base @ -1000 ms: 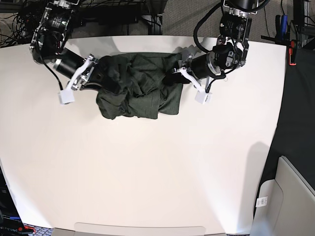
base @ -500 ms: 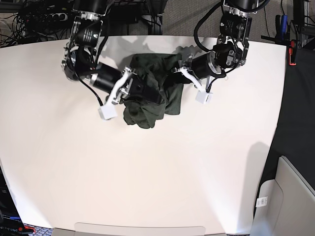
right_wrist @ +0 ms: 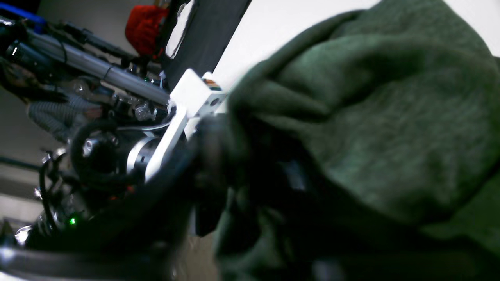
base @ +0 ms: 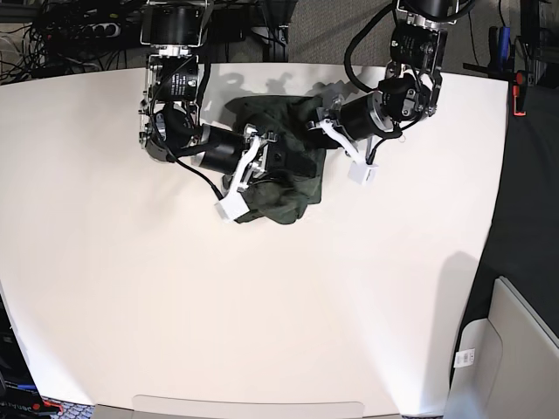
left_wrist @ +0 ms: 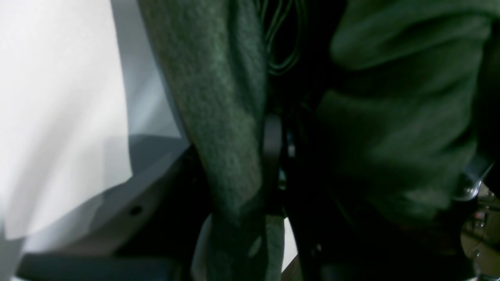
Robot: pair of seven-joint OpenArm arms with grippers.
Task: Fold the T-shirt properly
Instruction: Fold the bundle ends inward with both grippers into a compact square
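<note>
Bunched T-shirt (base: 284,166) near table (base: 262,314) far edge, left end effector (base: 325,131) clamped on it, right end effector (base: 262,166) state unclear

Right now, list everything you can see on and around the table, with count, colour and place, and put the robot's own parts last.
T-shirt: one, dark olive green, bunched in a heap at the far middle of the table, between the two grippers.
table: one, white, fills most of the base view.
cables: several, black, behind the table's far left edge.
red object: one, red, off the table's far right edge.
right gripper: one, black with a white bracket, at the heap's left side in the base view, fabric over its tip.
left gripper: one, black with a white bracket, at the heap's right edge, a fold of fabric draped across it.
</note>
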